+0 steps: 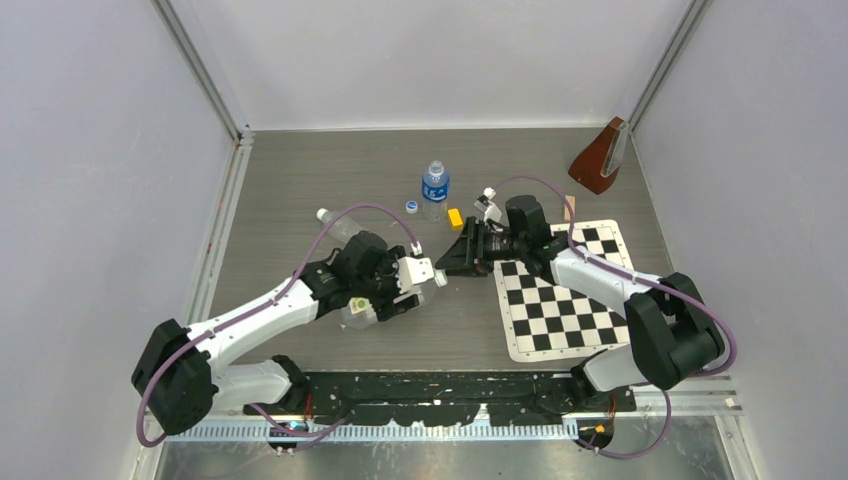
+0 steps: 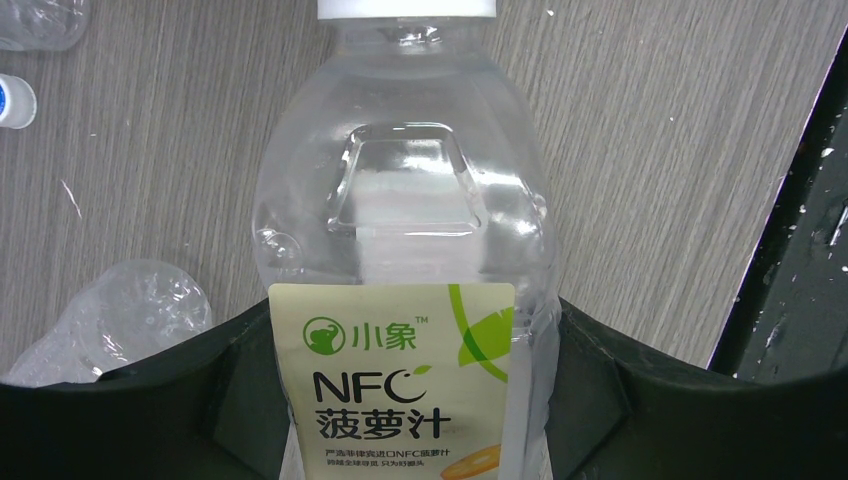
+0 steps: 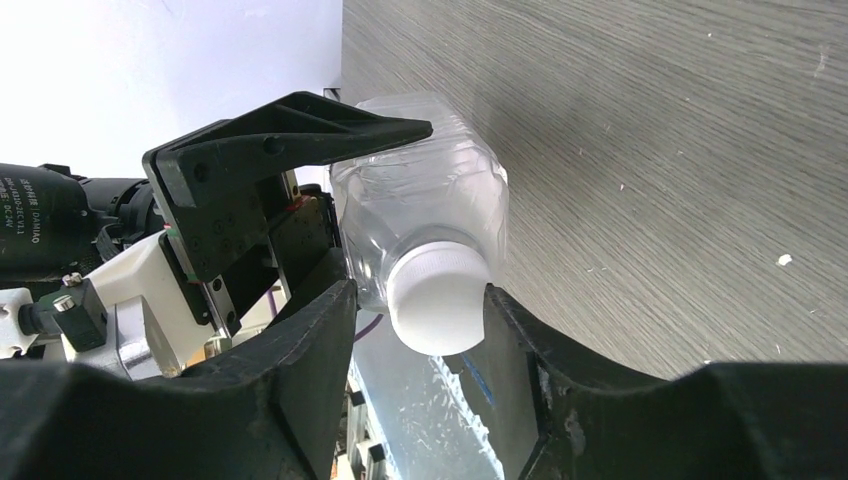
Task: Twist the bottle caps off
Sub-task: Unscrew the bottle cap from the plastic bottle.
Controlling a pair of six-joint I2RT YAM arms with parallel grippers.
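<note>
My left gripper [image 2: 410, 335] is shut on the wide bottle [image 2: 400, 200] with the white-yellow-orange label and holds it on its side over the table [image 1: 300, 180]. The bottle's white cap [image 3: 440, 300] points at my right gripper [image 3: 418, 300]. That gripper is open and straddles the cap: one finger touches its side, the other stands apart. From above, the two grippers, left [image 1: 418, 282] and right [image 1: 452, 258], meet mid-table. The small blue-labelled bottle [image 1: 434, 190] stands upright behind them. A loose bluish-white cap [image 1: 411, 207] lies beside it. The slim unlabelled bottle [image 1: 335, 225] lies on its side to the left.
A yellow block [image 1: 455, 218] lies right of the blue-labelled bottle. A checkerboard mat [image 1: 570, 300] covers the table under my right arm. A brown wedge-shaped object [image 1: 598, 158] stands at the back right corner. Grey walls close in three sides.
</note>
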